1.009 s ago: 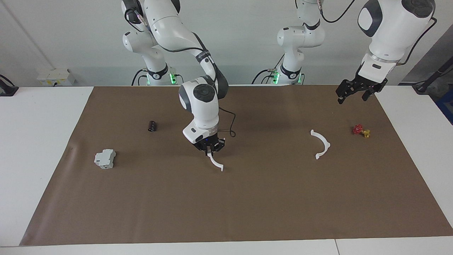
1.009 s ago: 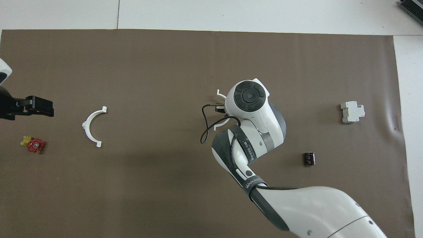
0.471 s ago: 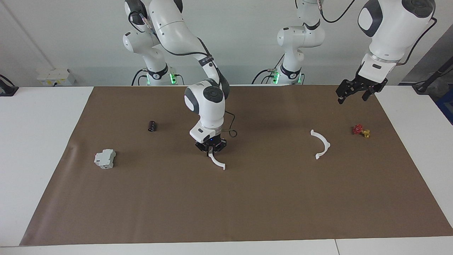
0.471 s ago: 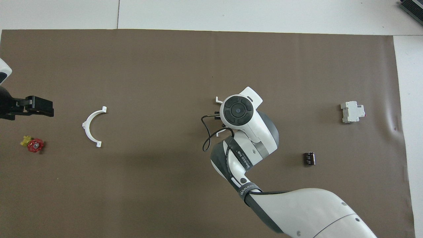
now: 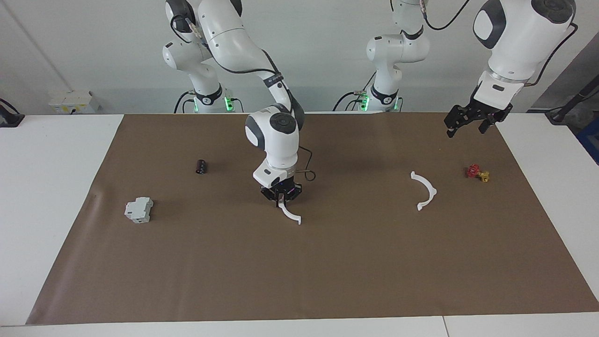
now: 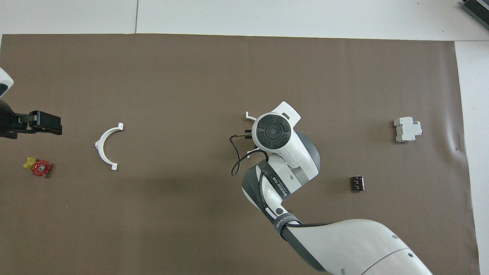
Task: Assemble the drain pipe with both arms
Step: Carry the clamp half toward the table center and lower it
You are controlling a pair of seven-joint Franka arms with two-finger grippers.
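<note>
Your right gripper (image 5: 281,200) grips one arc (image 5: 291,215) above the mat; set it down here. Left gripper (image 5: 468,122) waits open.

Even, bright light falls from above. Soft, diffuse shadows lie on the brown mat (image 5: 327,262) beneath the right arm (image 6: 290,160). The arm's glossy shells carry mild highlights. Both views are sharp, with no motion blur and no evident edge distortion.
</note>
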